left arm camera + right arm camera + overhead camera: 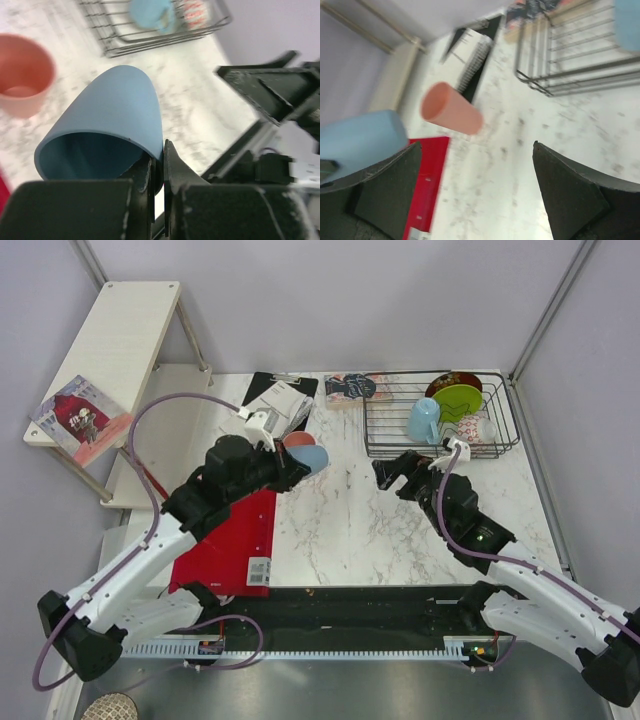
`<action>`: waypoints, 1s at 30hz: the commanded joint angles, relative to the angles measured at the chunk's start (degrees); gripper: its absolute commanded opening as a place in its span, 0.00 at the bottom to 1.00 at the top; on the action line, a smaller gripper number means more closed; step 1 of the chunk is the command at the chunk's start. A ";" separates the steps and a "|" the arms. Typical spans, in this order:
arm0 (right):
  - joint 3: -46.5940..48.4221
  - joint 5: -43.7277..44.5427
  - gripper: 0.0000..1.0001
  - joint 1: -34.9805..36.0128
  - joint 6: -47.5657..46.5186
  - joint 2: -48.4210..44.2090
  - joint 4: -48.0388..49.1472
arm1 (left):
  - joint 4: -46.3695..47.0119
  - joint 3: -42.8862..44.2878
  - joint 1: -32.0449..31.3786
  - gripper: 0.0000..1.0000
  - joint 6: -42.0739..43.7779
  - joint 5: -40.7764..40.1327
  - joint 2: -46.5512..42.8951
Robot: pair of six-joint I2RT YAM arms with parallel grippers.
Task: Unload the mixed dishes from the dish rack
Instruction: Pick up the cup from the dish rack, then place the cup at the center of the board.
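At mid-table, left of the dish rack [480, 451], my left gripper [161, 159] had the grey-blue cup [107, 120] by the rim, the cup lying over with its mouth toward the wrist camera. Only that wrist view showed the wall nipped between the two fingers; overhead, the cup merely sat at the arm's tip. The pink cup [296, 440] stood on the marble just beyond it. Overhead alone showed all the rack's load: light blue mug [424, 420], lime-green plate [460, 400], dark red plate [452, 381] and small bowl [486, 428]. The right gripper [476, 150] was spread wide and held nothing, near the rack's near-left corner.
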 commanded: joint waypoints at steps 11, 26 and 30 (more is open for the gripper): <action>-0.59 7.28 0.98 0.18 -4.05 -0.57 -15.09 | -31.04 31.50 0.07 0.02 19.06 -23.32 19.23; -4.28 8.16 0.98 0.19 -6.42 -6.10 -17.02 | -41.25 55.98 0.07 0.02 24.26 -19.10 47.18; -5.16 7.89 0.98 0.18 -6.34 -6.46 -17.38 | -41.61 57.31 0.07 0.02 23.64 -21.39 48.68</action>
